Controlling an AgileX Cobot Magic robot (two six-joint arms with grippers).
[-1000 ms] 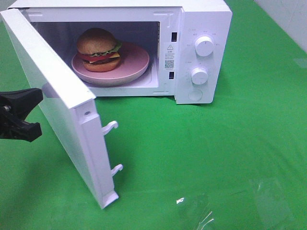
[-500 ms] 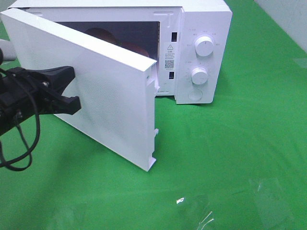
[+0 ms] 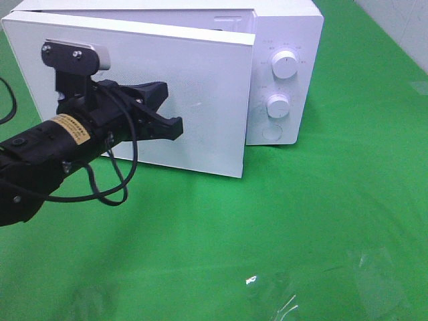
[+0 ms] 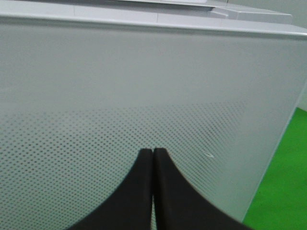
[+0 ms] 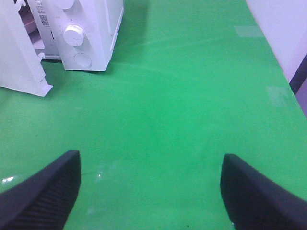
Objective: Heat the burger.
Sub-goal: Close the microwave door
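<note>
**Left gripper shut at microwave door, door almost closed**

Exterior high view: white microwave sits in the upper part of the frame on the green tabletop. Its door is swung nearly onto the body, with the right edge standing a bit proud, so it is ajar. The left arm enters from the left edge and reaches across the door front. The left gripper has its fingers pressed together with nothing between them. The tips are right at the dotted window panel, but contact can't be confirmed.

The burger is not visible in any view; the door covers the cavity opening. Right wrist view, upper left of frame: a narrow gap between door and body shows a pink sliver, too small to identify.

The upper knob and lower knob are on the panel right of the door. The right gripper is spread wide and empty, over bare green tabletop, well apart from the microwave. A clear film patch lies at the lower right of the exterior frame.
</note>
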